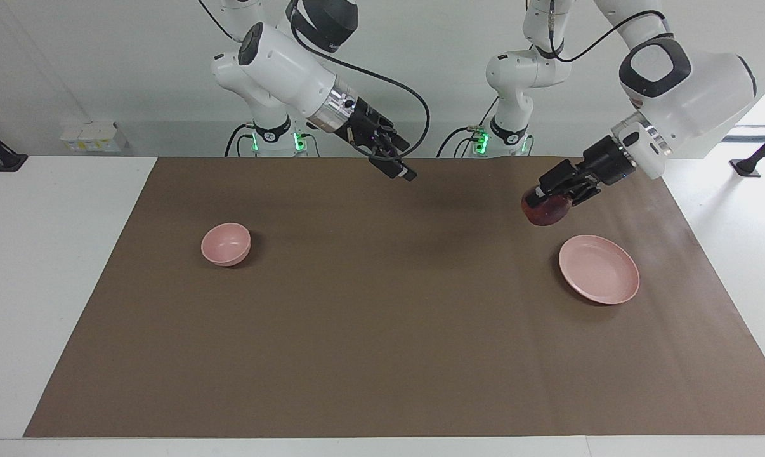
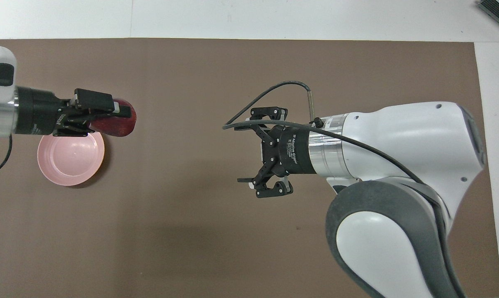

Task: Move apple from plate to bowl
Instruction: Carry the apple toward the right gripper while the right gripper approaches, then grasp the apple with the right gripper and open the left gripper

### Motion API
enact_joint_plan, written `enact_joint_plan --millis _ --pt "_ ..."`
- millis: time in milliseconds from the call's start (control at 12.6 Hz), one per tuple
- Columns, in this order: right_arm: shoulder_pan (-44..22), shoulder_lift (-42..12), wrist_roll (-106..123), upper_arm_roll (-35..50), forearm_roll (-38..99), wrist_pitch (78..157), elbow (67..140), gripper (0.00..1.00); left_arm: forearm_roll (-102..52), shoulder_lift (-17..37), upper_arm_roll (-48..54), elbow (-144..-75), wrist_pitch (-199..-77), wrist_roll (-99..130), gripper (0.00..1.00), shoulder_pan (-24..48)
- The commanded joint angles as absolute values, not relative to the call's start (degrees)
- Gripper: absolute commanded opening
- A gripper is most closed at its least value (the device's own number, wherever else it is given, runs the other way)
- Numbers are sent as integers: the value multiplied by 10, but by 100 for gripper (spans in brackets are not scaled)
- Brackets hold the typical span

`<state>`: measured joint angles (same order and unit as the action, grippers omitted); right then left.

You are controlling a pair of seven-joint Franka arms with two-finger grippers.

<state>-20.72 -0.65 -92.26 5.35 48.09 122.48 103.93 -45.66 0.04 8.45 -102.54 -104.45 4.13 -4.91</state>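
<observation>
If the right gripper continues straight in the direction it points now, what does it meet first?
Probably the apple held by the left gripper. The open right gripper points toward the left arm's end of the table, with only brown mat in between. Their heights look similar, though depth is uncertain.

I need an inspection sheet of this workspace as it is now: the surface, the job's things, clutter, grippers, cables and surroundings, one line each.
Surface: brown mat on a white table.
Job's things: apple in the air, held off the plate; pink plate bare, toward the left arm's end; pink bowl with nothing in it, toward the right arm's end.
Clutter: nothing seen.
Grippers: left gripper shut on the apple, over the mat beside the plate; right gripper open, holding nothing, over the middle of the mat.
Cables: black cable looping from the right arm's wrist, clear of the mat.
Surroundings: white wall; small white boxes at the table's edge.
</observation>
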Motion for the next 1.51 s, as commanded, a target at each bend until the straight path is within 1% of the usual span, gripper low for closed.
enact_joint_plan --millis 0,159,318,556,715,794,874,1033,1192,1430 --pt "-206 -21 -968 54 497 1254 1040 100 -513 -24 82 -1030 -1020 40 0 -48" --pt "-207 -44 -966 60 500 1280 1033 100 -535 -29 105 -1034 -1025 34 0 -47" --pt "-207 -63 -965 66 550 1301 1017 100 -537 -40 112 -1051 -1054 25 0 -23" --pt "-207 -76 -965 67 594 1314 1004 100 -537 -36 113 -1071 -1115 19 0 23" --pt "-207 -83 -965 67 607 1324 989 100 -539 -39 113 -1087 -1116 1 0 32" --pt "-209 -90 -967 72 608 1340 987 100 -541 -36 113 -1087 -1118 1 0 43" --pt "-227 -93 -966 75 600 1350 987 100 -541 -34 113 -1087 -1124 1 0 53" --pt "-229 -94 -960 75 595 1350 987 100 -541 -33 113 -1085 -1135 0 0 55" --pt "-233 -98 -948 74 587 1347 987 100 -543 -28 113 -1086 -1178 1 0 82" --pt "-235 -101 -941 75 556 1342 987 100 -548 -28 113 -1088 -1178 1 0 85"
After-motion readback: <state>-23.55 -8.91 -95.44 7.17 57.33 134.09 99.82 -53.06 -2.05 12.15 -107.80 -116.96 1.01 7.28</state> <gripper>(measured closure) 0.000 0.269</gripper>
